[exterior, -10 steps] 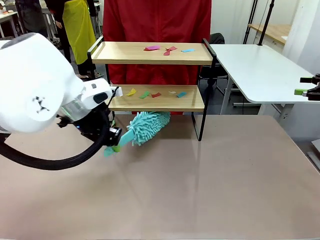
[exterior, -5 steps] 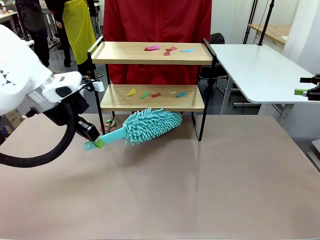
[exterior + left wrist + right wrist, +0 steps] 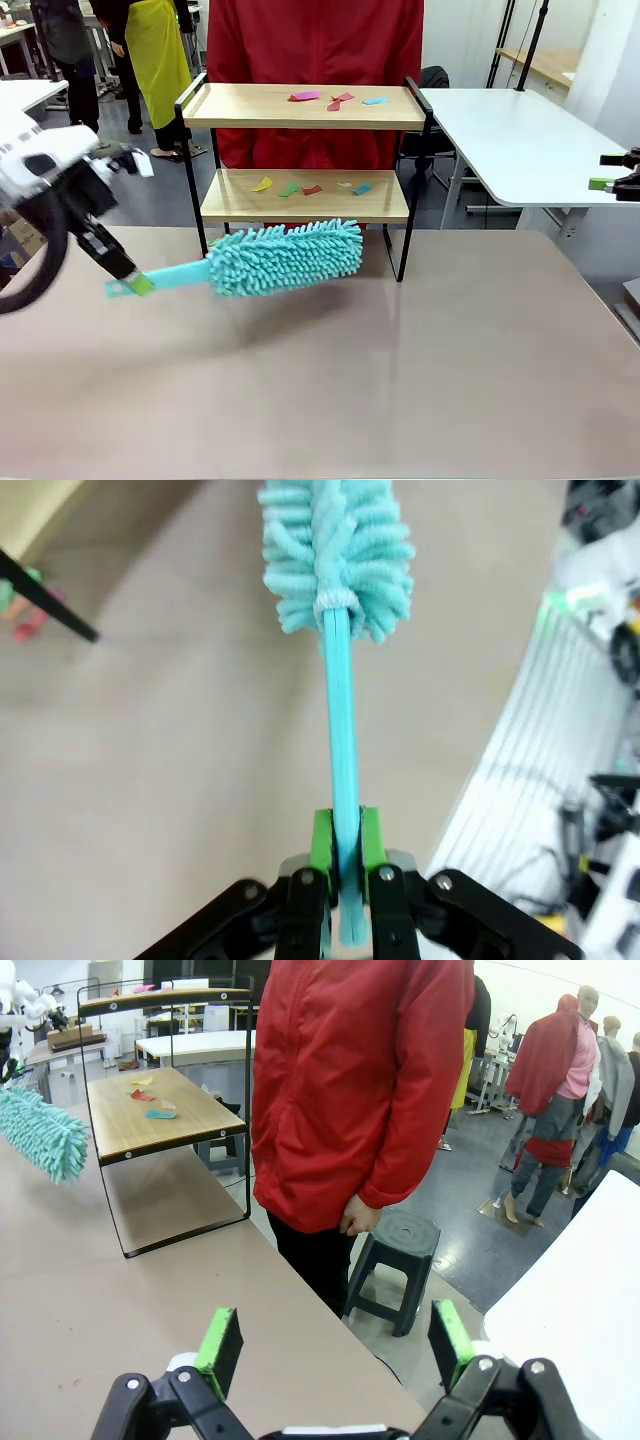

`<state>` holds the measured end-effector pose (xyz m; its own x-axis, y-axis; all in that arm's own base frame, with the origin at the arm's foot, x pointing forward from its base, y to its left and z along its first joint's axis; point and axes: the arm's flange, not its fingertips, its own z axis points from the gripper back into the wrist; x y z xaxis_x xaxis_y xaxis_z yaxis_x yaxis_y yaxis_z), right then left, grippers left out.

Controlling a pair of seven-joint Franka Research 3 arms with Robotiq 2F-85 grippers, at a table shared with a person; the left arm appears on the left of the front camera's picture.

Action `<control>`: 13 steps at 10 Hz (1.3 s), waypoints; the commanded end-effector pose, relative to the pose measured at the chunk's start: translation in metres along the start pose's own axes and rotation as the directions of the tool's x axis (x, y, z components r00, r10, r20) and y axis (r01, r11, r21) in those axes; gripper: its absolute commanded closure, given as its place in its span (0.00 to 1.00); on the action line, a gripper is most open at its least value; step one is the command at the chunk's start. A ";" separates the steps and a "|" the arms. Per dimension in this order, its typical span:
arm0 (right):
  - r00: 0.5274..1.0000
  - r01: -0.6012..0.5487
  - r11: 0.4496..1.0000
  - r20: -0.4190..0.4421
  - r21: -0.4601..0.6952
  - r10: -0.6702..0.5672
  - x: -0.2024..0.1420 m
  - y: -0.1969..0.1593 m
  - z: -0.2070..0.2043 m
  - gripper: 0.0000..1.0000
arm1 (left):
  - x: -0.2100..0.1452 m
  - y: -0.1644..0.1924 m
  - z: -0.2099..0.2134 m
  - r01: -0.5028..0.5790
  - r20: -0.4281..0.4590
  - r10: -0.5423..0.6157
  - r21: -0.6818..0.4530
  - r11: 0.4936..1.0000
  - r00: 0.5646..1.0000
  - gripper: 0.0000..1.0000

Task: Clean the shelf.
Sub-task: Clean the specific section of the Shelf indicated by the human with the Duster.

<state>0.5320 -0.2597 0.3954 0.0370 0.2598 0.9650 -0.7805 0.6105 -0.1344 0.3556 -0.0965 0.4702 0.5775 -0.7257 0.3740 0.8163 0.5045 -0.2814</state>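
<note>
Low at left, left hand (image 3: pixel 134 284) clamped on teal duster (image 3: pixel 285 258) handle, before the shelf (image 3: pixel 240 106).

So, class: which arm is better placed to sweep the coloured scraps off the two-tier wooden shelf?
Likely left: the left gripper grips the fluffy teal duster by the wooden shelf; the right gripper is open, empty.

Duster (image 3: pixel 285 258): turquoise. Shelf (image 3: pixel 250 105): light wood boards, black frame. Scraps (image 3: pixel 312 189): pink, red, blue, yellow, green. Counter (image 3: pixel 400 380): beige. Fingers (image 3: pixel 219 1352): black, green pads. Jacket (image 3: pixel 315 40): red.
</note>
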 end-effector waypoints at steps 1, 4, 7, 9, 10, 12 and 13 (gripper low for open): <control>1.000 0.013 1.000 -0.018 -0.003 -0.013 0.006 0.000 -0.001 0.00 | 0.008 -0.013 0.048 0.092 -0.082 -0.086 0.066 0.994 0.993 0.87; 1.000 0.013 1.000 -0.018 -0.003 -0.013 0.006 0.000 -0.001 0.00 | 0.031 -0.039 0.097 0.180 -0.296 -0.121 0.180 0.967 0.947 0.87; 1.000 0.013 1.000 -0.018 -0.003 -0.013 0.006 0.000 -0.001 0.00 | 0.053 -0.071 0.136 0.279 -0.481 -0.127 0.260 0.924 0.867 0.87; 1.000 0.013 1.000 -0.018 -0.003 -0.013 0.006 0.000 -0.001 0.00 | 0.057 -0.082 0.140 0.346 -0.623 -0.129 0.241 0.907 0.772 0.87; 1.000 0.013 1.000 -0.018 -0.003 -0.013 0.006 0.000 -0.001 0.00 | 0.059 -0.087 0.140 0.364 -0.646 -0.135 0.236 0.901 0.751 0.87; 1.000 0.013 1.000 -0.018 -0.003 -0.013 0.006 0.000 -0.001 0.00 | 0.064 -0.093 0.135 0.380 -0.656 -0.149 0.224 0.898 0.740 0.87; 1.000 0.013 1.000 -0.018 -0.003 -0.013 0.006 0.000 -0.001 0.00 | 0.061 -0.095 0.132 0.393 -0.664 -0.156 0.223 0.892 0.731 0.87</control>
<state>0.5319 -0.2598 0.3954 0.0370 0.2597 0.9650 -0.7804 0.6107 -0.1344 0.3170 -0.1303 0.6319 0.2937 -0.9209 -0.2564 0.9559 0.2815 0.0838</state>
